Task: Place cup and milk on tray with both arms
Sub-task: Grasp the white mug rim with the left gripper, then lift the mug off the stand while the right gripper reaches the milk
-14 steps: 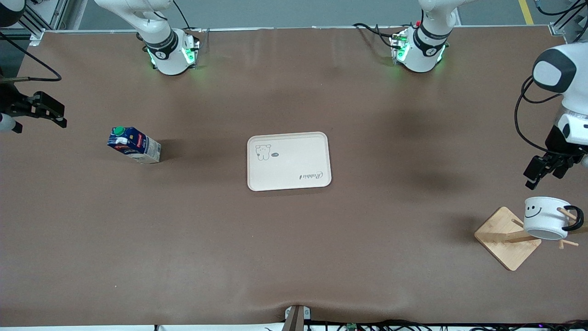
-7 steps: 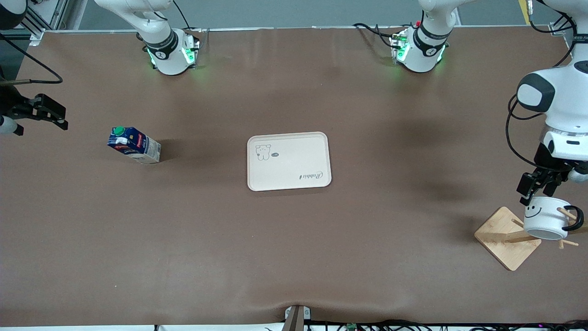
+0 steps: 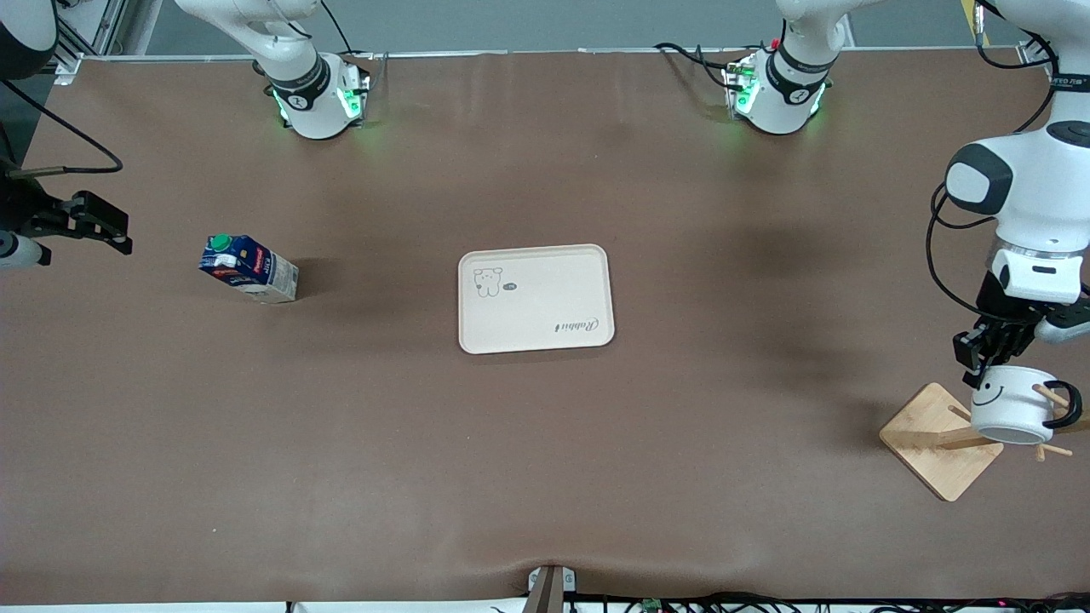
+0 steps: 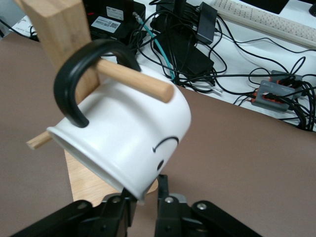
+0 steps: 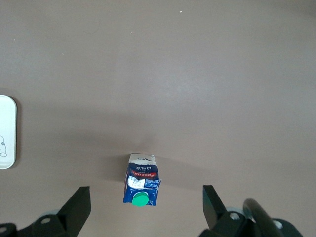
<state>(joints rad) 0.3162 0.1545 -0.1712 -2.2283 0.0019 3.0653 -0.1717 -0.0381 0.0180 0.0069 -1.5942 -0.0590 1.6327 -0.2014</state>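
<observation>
left gripper now closing on cup rim (previously above), milk unmoved

Your arms are glossy white with black joint bands, green-lit bases, loose black cables, and matte black grippers.

A brown-covered table with tangled cables at its edge.
</observation>
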